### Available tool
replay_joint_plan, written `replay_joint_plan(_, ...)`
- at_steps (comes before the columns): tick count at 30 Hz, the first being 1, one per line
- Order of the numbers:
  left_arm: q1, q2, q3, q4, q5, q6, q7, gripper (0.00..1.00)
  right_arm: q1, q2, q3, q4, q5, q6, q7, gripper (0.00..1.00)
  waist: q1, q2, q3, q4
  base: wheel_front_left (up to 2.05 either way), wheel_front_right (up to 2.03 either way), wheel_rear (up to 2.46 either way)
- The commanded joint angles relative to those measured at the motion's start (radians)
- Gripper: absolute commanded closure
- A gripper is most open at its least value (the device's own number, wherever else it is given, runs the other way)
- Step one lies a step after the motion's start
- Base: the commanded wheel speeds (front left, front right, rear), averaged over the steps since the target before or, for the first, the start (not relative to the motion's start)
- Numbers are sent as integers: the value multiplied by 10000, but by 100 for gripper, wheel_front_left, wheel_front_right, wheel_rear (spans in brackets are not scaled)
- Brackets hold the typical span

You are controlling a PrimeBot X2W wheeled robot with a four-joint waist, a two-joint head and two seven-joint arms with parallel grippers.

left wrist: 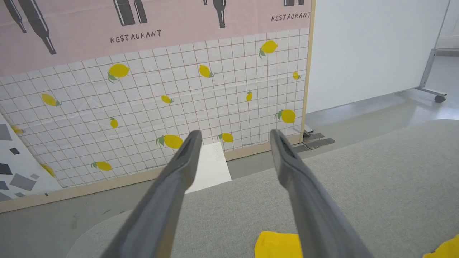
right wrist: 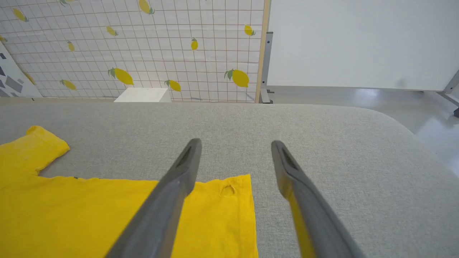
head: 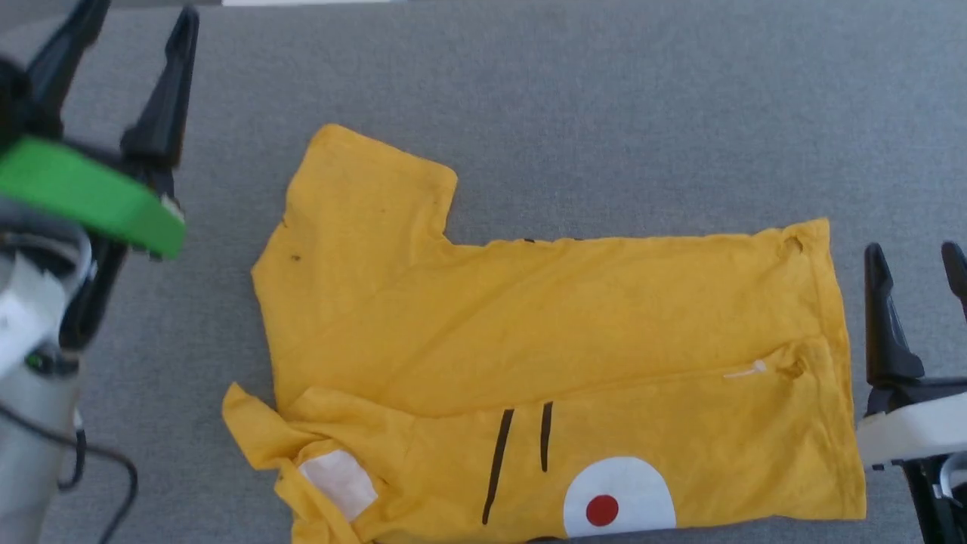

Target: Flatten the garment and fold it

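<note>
Lying spread on the grey table (head: 604,91), the shirt (head: 544,355) has its collar end toward the robot's left and its hem toward the right. A plain yellow panel covers most of it. Along the near edge a strip of print shows: two black stripes (head: 521,446), a white patch with a red dot (head: 616,502), and a pale neck label (head: 340,483).

That layout suggests the flattening is done and one lengthwise fold is made, with the far side laid over the front. The cloth looks fairly smooth, with light creases only.

One sleeve (head: 363,181) sticks out past the folded body at the far left. The near-left corner (head: 257,431) by the collar is rumpled.

The left gripper (head: 143,11) hangs above the table, well clear of the shirt. Its fingers are spread wide and hold nothing. The right gripper (head: 914,253) sits just beside the hem, equally wide and empty.

What probably remains is tucking the loose sleeve in, tidying the collar corner, perhaps a second lengthwise fold, and then folding across from hem toward collar.
</note>
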Motion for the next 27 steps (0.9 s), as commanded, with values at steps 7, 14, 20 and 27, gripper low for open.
replay_joint_plan(7,-2302,24,-1223,1843,-631,-787,1739,0,-697,45,355,-218,-258,-15,-111,0,0,0,1796,-566,0,0,0)
replay_joint_plan(14,-3175,392,-2318,3264,-1560,-957,3245,0,-978,59,467,-296,-285,-15,-78,0,0,0,2613,-788,0,0,0)
replay_joint_plan(20,-3262,815,-2585,3639,-2344,-967,4520,0,-957,62,383,-356,-189,-15,-44,0,0,0,2909,-864,0,0,0)
replay_joint_plan(27,-3182,1009,-2705,3555,-2620,-969,4866,100,-1111,63,421,-471,-187,-15,17,0,0,0,3015,-842,0,0,0)
